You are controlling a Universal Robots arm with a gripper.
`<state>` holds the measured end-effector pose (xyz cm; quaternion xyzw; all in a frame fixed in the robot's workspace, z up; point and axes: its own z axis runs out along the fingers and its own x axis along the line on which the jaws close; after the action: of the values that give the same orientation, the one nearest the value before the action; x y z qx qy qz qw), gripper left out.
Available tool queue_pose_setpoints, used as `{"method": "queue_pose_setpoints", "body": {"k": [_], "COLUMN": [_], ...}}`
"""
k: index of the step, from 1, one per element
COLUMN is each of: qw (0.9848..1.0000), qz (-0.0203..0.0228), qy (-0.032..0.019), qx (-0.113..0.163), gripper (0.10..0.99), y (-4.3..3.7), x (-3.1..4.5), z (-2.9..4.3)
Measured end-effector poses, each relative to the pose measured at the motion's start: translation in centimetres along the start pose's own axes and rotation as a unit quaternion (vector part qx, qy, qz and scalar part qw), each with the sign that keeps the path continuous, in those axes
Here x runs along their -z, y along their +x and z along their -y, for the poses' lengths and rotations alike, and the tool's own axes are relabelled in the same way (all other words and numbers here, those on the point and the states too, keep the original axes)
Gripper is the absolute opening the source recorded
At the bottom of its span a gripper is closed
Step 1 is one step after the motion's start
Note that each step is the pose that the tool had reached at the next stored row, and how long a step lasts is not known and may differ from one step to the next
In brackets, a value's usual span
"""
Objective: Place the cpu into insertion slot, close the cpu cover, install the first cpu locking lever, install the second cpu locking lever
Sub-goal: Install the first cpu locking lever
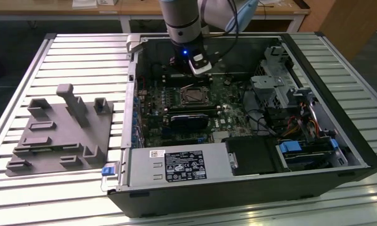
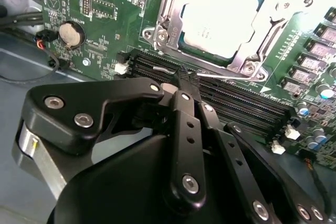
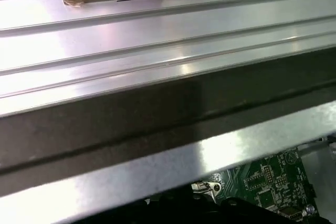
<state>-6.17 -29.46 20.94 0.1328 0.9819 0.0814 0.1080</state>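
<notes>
On the bench [image 1: 81, 52], inside the open computer case [image 1: 314, 179], you have the cpu cover [image 2: 247, 61] lying flat around the seated cpu [image 2: 220, 17]. Both sit just beyond your claw [image 2: 184, 80], which is closed and empty over the memory slots [image 2: 236, 98].

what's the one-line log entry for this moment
cpu: in place | cpu cover: down around cpu | gripper: shut, tips at memory slots beside cover

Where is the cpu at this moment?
In the second wrist view the cpu lies in its socket, framed by the cpu cover, beside the black memory slots.
</notes>
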Motion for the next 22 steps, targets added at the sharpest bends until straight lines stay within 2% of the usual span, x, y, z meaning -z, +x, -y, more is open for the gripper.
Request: {"method": "queue_pose_setpoints", "body": {"k": [8,22], "qw": [0.9998,0.9988], "qz": [0.0039,0.0115], "qy": [0.0039,0.0132], "qx": [-0.02,-0.046], "gripper": [0.106,0.106], "y": [0.22,0.46], "x": [-0.27,-0.68], "z": [-0.36,-0.27]}}
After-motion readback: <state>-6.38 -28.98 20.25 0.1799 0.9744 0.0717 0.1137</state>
